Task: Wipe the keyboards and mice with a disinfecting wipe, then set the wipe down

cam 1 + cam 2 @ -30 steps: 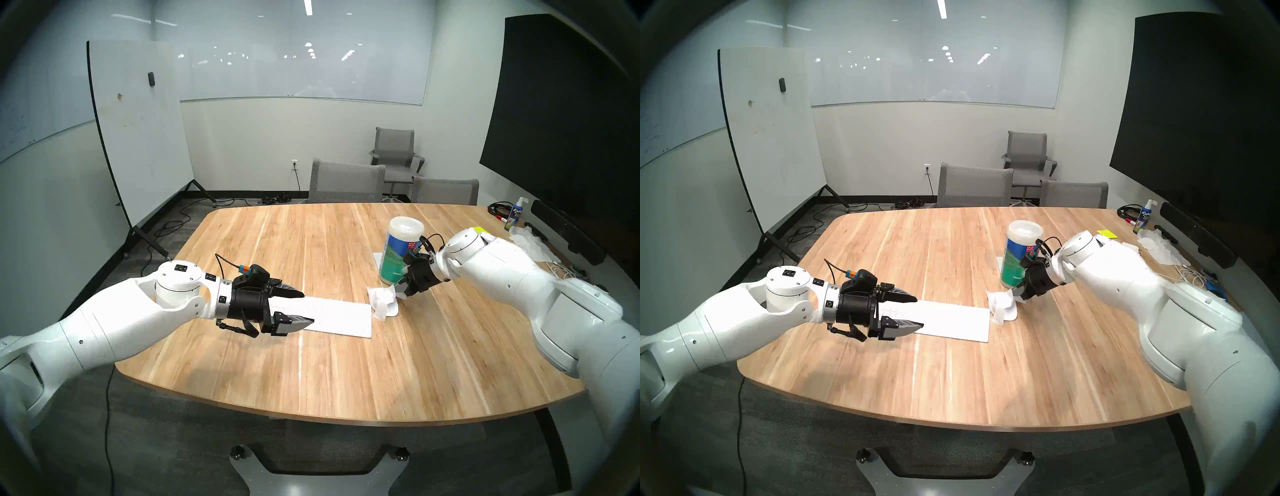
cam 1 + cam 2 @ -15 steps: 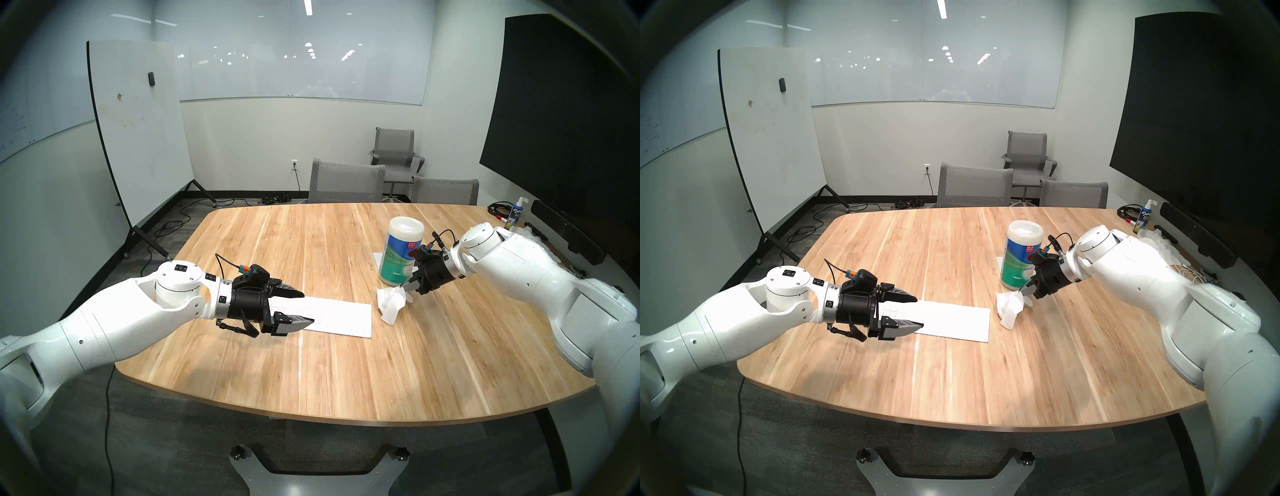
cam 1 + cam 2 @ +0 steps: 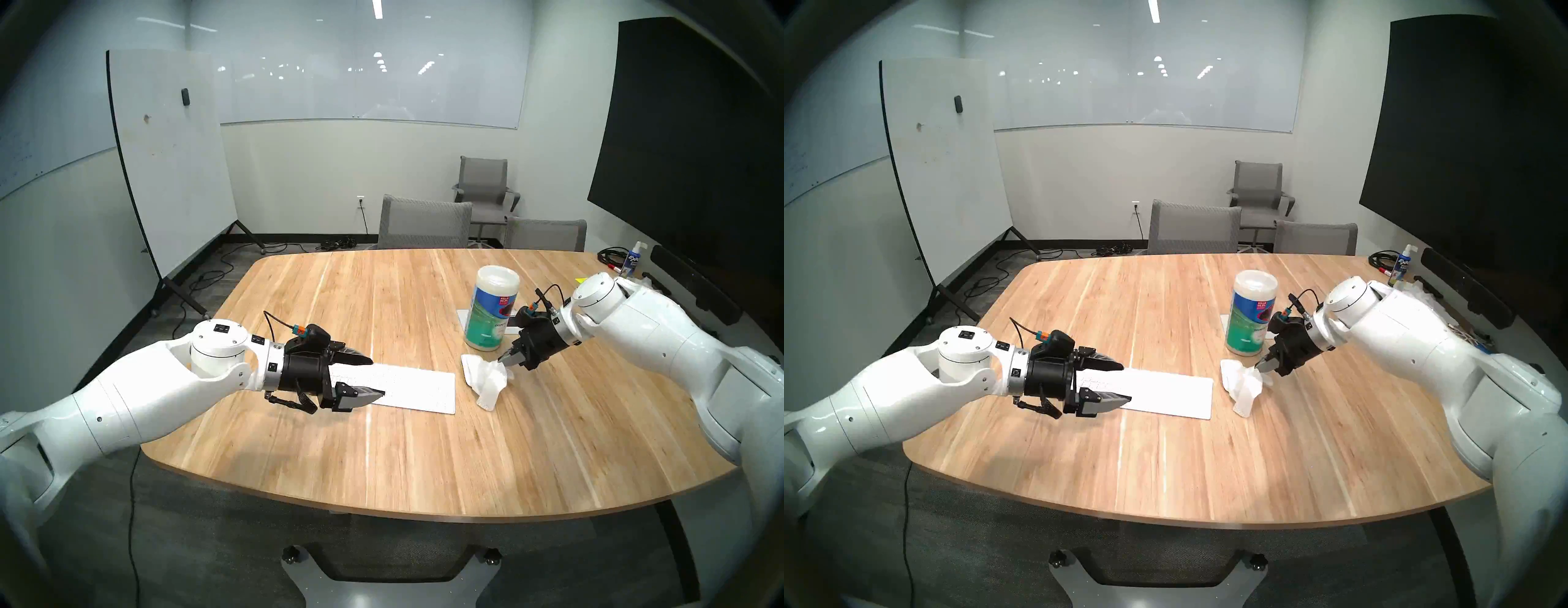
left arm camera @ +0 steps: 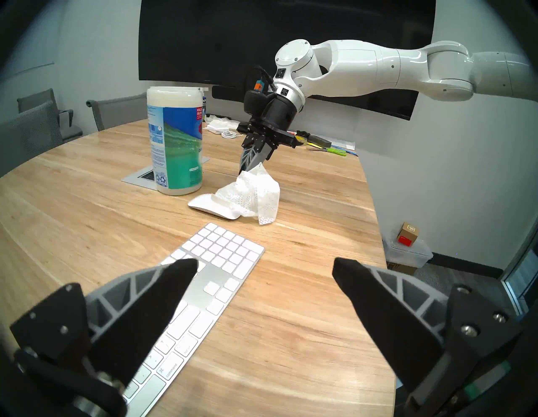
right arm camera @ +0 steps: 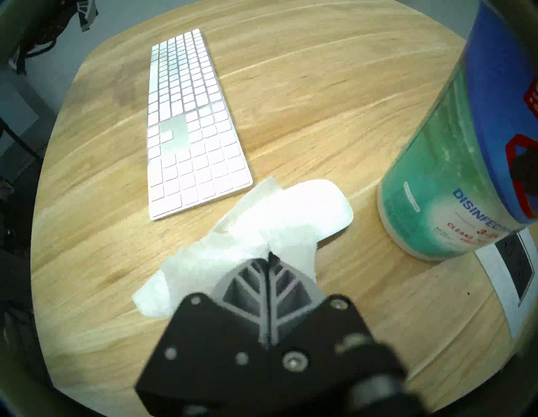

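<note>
The white keyboard (image 3: 407, 388) lies flat at mid-table. Its left end sits under my left gripper (image 3: 377, 378), which hovers open and empty above the keys (image 4: 209, 279). To the right of the keyboard's number pad rests the white mouse (image 4: 209, 203), its right part draped by the rumpled disinfecting wipe (image 4: 256, 192). My right gripper (image 3: 505, 361) points down, shut on the wipe's top fold (image 5: 233, 241). The wipe (image 3: 488, 384) trails from the mouse (image 5: 329, 203) onto the wood toward me.
A tall wipe canister (image 3: 488, 314) with a green-blue label stands just behind the mouse, beside a grey outlet plate (image 5: 512, 268) set in the table. A spray bottle (image 3: 632, 261), cables and crumpled tissues crowd the far right edge. Grey chairs (image 3: 424, 225) line the far side.
My right gripper has dragged the wipe rightward and toward me across the mouse, baring the mouse's left part. The left arm has not moved.
</note>
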Motion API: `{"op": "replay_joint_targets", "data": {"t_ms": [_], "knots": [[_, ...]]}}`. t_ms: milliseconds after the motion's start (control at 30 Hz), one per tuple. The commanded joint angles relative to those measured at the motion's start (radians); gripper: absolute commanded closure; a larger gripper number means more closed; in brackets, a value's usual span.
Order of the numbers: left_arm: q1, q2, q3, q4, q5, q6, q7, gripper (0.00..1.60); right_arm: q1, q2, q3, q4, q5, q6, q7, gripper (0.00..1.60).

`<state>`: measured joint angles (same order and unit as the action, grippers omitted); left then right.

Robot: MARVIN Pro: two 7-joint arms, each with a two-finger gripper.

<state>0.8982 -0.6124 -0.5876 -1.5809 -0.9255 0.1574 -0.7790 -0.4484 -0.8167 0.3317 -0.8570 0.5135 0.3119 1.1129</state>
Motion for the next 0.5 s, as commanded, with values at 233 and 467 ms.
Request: {"op": "replay_joint_targets", "data": {"t_ms": [233, 467], "knots": [[-0.013, 0.0, -0.012, -0.014, -0.005, -0.002, -0.001, 0.0, -0.004, 0.064, 0.003, -0.059, -0.016, -0.014, 0.03, 1.6], [-0.013, 0.0, -0.012, -0.013, -0.005, -0.002, -0.001, 0.0, -0.008, 0.057, 0.017, -0.104, -0.003, 0.015, 0.024, 1.6]]}}
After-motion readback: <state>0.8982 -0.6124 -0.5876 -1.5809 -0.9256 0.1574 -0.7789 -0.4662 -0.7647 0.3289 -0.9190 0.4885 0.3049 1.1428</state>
